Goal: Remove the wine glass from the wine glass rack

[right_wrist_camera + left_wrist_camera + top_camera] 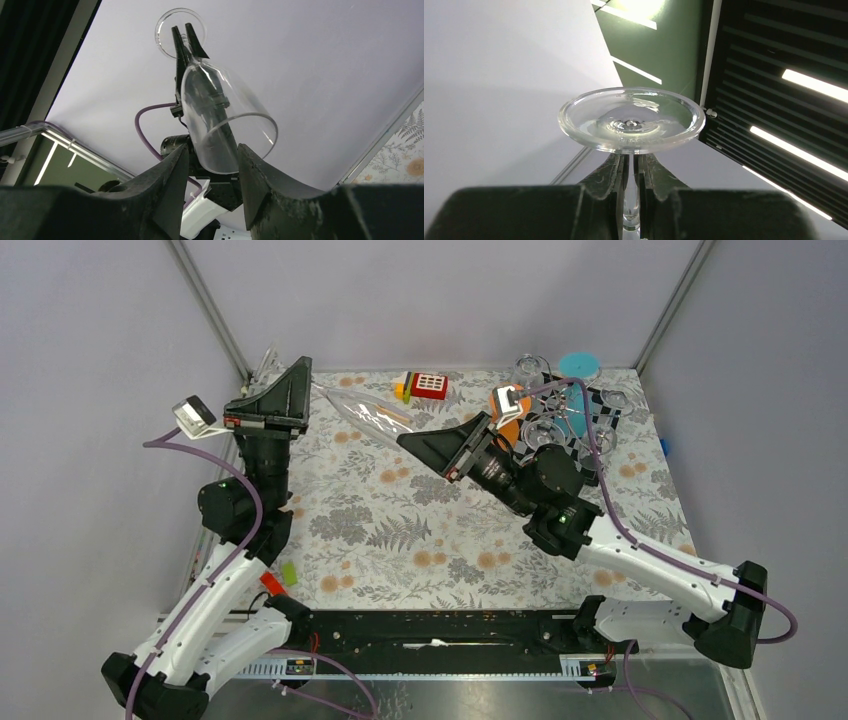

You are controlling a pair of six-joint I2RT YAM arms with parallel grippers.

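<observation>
The wine glass (365, 415) is clear and hangs tilted in the air over the back left of the table, off the rack. My left gripper (303, 380) is shut on its stem, just below the round foot (631, 120). In the left wrist view my fingers (616, 172) pinch the stem from both sides. My right gripper (405, 440) is open, and the rim of the bowl (220, 120) sits at the gap between its fingertips (212, 150). I cannot tell whether they touch it. The wine glass rack (572, 418) stands at the back right with other glasses hanging on it.
A checkered board (608, 405) lies under the rack. A red-and-white box (428, 385) with yellow and orange pieces sits at the back middle. A teal round lid (578, 365) is at the back right. Small green and red pieces (283, 576) lie by the left arm.
</observation>
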